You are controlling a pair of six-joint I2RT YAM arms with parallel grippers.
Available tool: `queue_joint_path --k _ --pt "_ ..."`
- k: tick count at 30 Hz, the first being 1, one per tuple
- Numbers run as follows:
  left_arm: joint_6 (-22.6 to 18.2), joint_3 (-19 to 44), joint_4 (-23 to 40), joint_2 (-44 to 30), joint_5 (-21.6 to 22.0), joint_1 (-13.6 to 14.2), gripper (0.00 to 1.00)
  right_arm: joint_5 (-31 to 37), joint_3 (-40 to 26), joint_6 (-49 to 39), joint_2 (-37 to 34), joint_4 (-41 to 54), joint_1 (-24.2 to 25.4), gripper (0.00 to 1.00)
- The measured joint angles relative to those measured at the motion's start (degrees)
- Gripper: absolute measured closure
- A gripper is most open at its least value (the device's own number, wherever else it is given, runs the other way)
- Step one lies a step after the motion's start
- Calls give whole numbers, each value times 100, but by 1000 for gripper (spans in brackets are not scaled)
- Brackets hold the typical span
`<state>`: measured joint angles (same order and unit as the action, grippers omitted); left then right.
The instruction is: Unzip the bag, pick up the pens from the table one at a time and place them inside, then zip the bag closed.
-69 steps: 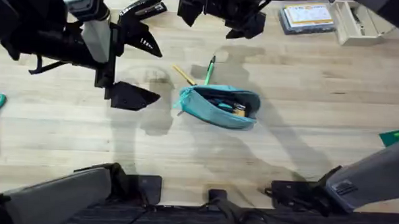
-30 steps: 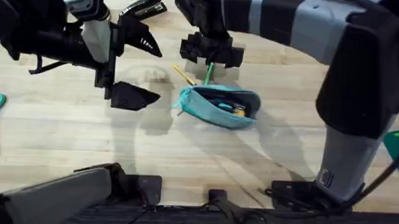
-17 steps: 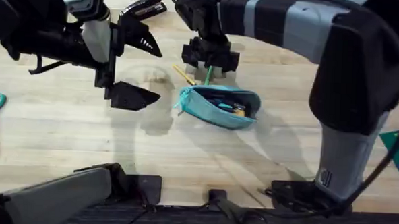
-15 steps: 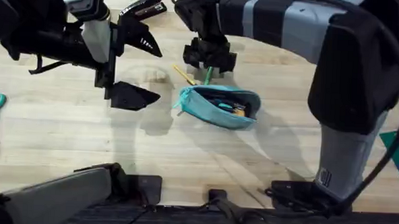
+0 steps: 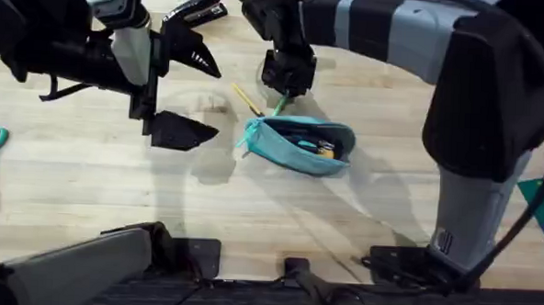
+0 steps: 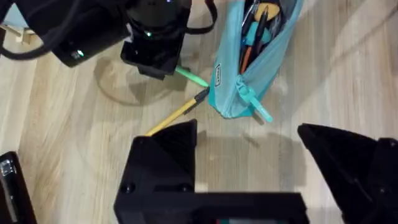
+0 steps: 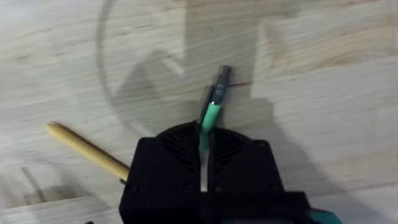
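Pens were the business in hand: the right gripper (image 5: 285,81) had its jaws pinched on the green pen (image 7: 211,118), its dark end sticking out past the fingertips, just beyond the far side of the bag (image 5: 300,145), which lay unzipped at mid-table. The yellow pen (image 5: 249,101) lay beside it on the table (image 5: 86,190). Next, I judged, came a lift and a short carry nearer, over the bag's mouth. The right arm reached across from the right. The left gripper (image 5: 178,93) hovered to the left, jaws spread wide.
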<state>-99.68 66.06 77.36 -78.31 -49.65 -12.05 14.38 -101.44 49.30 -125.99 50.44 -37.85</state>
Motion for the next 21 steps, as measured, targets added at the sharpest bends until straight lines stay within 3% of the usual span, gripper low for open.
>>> queue_joint_path --k 4,10,21 --pt "0 0 0 -1 0 0 8 -9 3 0 45 221 139 959" --pt "0 0 0 -1 0 0 8 497 51 -117 393 362 447 966" --pt "0 0 4 -1 0 0 7 960 51 -1592 1718 365 567 970"
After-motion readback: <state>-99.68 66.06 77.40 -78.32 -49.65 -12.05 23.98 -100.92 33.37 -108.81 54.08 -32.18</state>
